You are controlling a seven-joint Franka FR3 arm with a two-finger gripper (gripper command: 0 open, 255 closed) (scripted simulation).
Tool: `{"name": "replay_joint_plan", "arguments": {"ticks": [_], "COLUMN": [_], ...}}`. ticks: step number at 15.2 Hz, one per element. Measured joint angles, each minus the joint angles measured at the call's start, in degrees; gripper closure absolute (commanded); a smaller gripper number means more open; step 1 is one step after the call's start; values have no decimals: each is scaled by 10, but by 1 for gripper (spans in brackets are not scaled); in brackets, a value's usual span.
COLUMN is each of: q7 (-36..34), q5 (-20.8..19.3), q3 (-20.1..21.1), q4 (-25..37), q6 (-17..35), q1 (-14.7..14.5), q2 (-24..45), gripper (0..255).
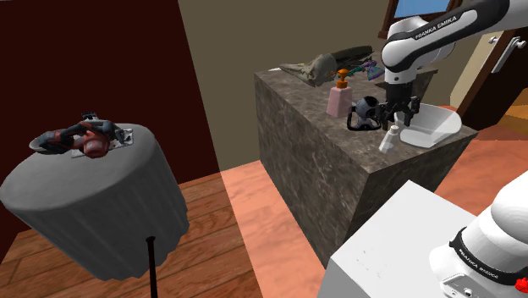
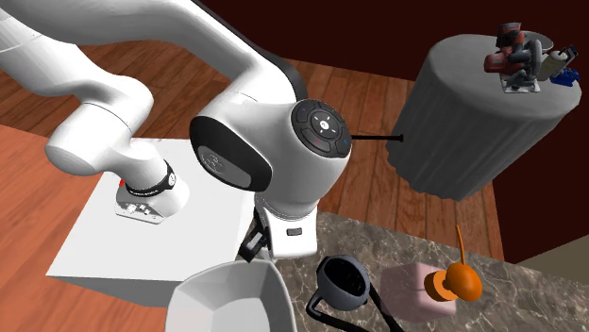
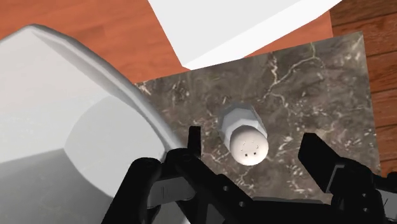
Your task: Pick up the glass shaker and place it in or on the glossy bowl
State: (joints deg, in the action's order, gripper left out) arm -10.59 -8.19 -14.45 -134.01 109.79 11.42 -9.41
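Hovering with the gripper (image 3: 253, 139) spread wide over the shaker (image 3: 245, 135), clasping nothing yet.

Standing on the marble counter (image 3: 305, 83) between the two fingers (image 3: 193, 137) but touching neither, holed cap facing up, just beside the wall of the pale bowl (image 3: 127, 95). Risky on the bowl side: could catch the rim with the near finger while going down, and so push the bowl or stop too high. Could also knock the shaker over by closing off-centre, or lose it if pinched only at the rounded cap. Not far from the counter edge, so might roll off to the floor (image 3: 382, 114). Further off, a pair of grey and black headphones (image 1: 365, 113), likely out of the way.
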Motion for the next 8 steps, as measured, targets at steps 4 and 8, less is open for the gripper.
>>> {"name": "replay_joint_plan", "arguments": {"ticks": [4,8], "q7": [0,1], "q5": [1,0], "q3": [2,4], "q4": [11,31], "q6": [-27,-58], "q1": [-1,-2], "q2": [-9,-21], "gripper": [255,255]}}
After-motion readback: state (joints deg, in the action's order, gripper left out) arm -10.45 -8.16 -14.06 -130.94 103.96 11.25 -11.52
